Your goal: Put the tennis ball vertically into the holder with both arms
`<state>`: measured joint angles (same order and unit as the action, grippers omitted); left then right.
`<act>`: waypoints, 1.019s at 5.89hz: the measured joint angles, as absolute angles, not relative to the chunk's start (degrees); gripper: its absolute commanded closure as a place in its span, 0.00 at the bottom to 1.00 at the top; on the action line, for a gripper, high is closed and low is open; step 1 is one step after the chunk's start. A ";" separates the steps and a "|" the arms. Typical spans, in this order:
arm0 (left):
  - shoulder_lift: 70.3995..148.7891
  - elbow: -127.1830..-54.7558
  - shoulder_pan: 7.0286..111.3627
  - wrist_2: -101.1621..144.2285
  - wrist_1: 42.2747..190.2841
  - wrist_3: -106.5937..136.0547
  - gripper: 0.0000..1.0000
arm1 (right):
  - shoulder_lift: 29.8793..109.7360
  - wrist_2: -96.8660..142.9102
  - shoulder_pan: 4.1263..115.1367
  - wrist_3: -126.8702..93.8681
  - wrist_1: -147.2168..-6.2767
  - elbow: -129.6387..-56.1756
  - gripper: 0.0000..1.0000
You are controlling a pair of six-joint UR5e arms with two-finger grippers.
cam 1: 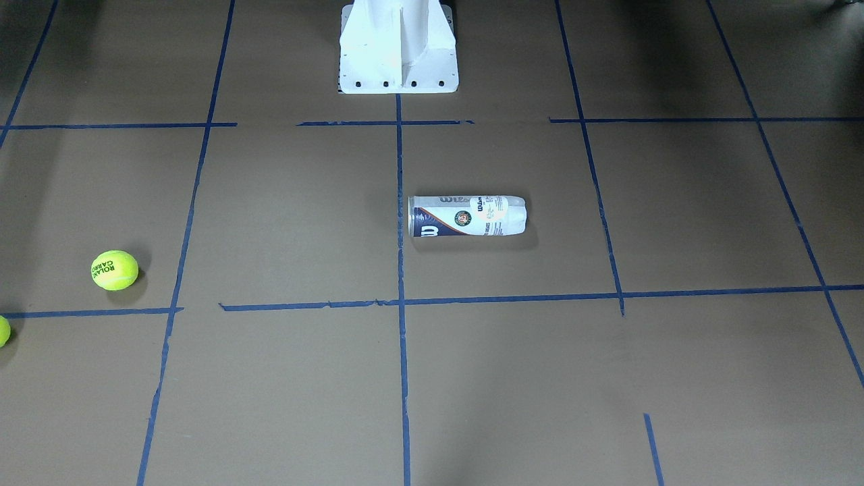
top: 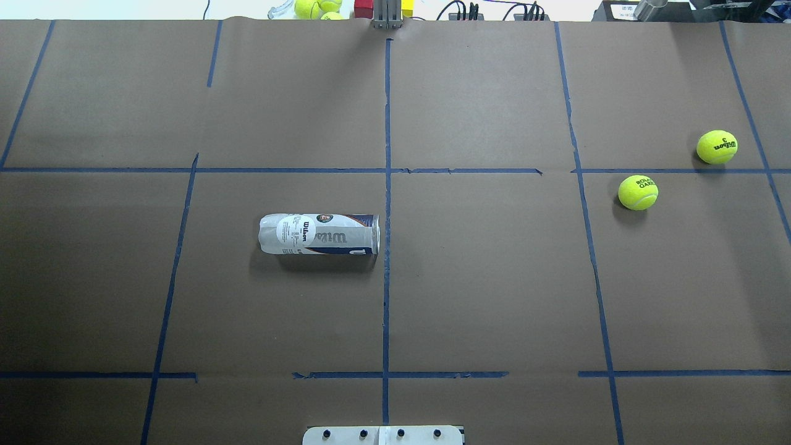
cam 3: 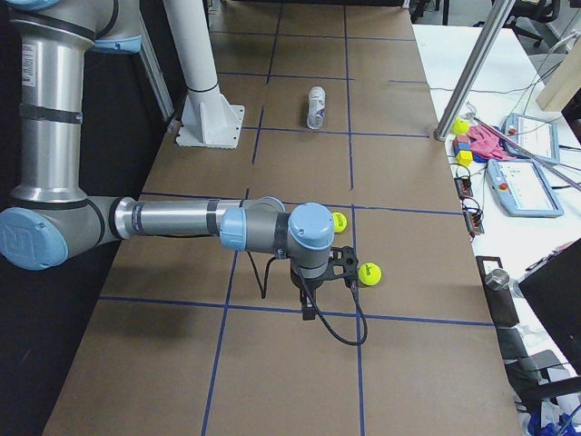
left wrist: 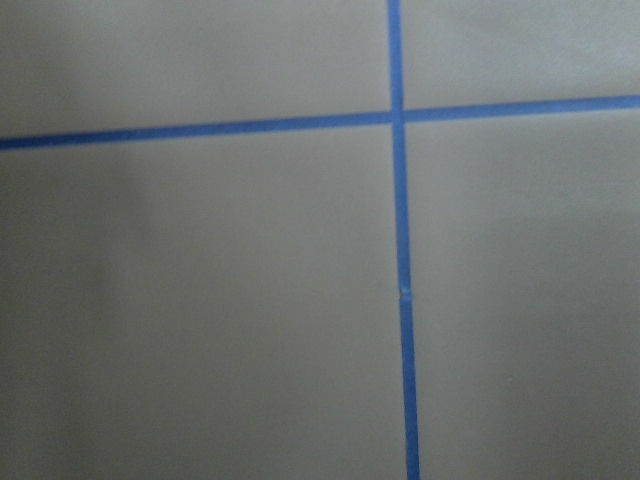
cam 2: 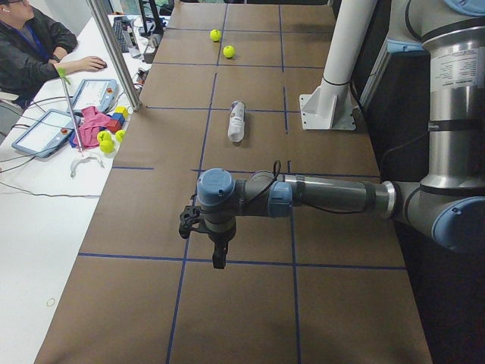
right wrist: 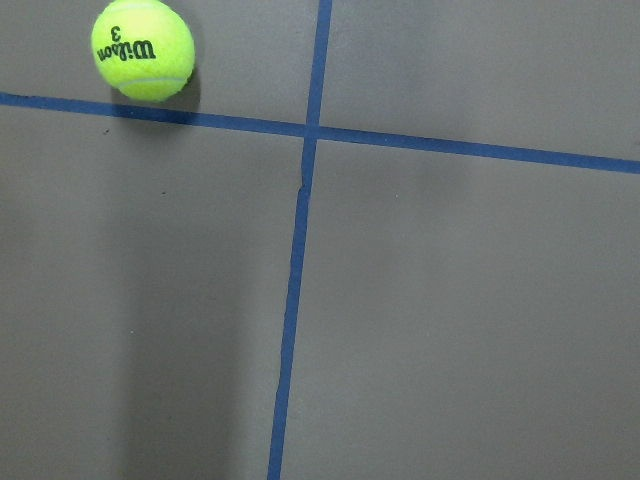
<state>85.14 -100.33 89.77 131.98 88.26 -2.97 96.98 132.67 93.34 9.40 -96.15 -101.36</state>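
Note:
The holder (top: 319, 234) lies on its side on the brown table, left of the centre tape line; it also shows in the front view (cam 1: 467, 216). Two yellow tennis balls (top: 638, 192) (top: 717, 147) rest at the right. The right wrist view shows the "Wilson 3" ball (right wrist: 142, 50). My left gripper (cam 2: 217, 258) hangs over the table's left end, far from the holder. My right gripper (cam 3: 309, 309) hangs over the right end, close to the near ball (cam 3: 369, 273). Both show only in side views, so I cannot tell whether they are open or shut.
The white bolted pedestal base (cam 1: 398, 61) stands at the robot's edge. A metal pole (cam 2: 114, 53) rises at the far edge. A side table holds tablets, coloured blocks and spare balls (cam 2: 106, 140). An operator (cam 2: 30, 45) sits there.

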 measured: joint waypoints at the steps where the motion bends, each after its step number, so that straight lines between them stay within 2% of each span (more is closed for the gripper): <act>1: 87.16 -100.02 89.26 131.85 89.89 -2.94 0.00 | 96.90 132.70 93.34 9.40 -96.15 -101.37 0.00; 4: 89.10 -101.06 86.60 132.28 96.40 -1.54 0.00 | 96.77 132.71 93.34 9.47 -96.15 -101.42 0.00; 6: 93.34 -101.78 77.82 132.11 105.24 4.48 0.01 | 96.77 132.71 93.34 9.49 -96.15 -101.43 0.00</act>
<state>93.34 -101.78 77.82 132.11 105.24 4.48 96.77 132.71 93.34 9.49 -96.15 -101.43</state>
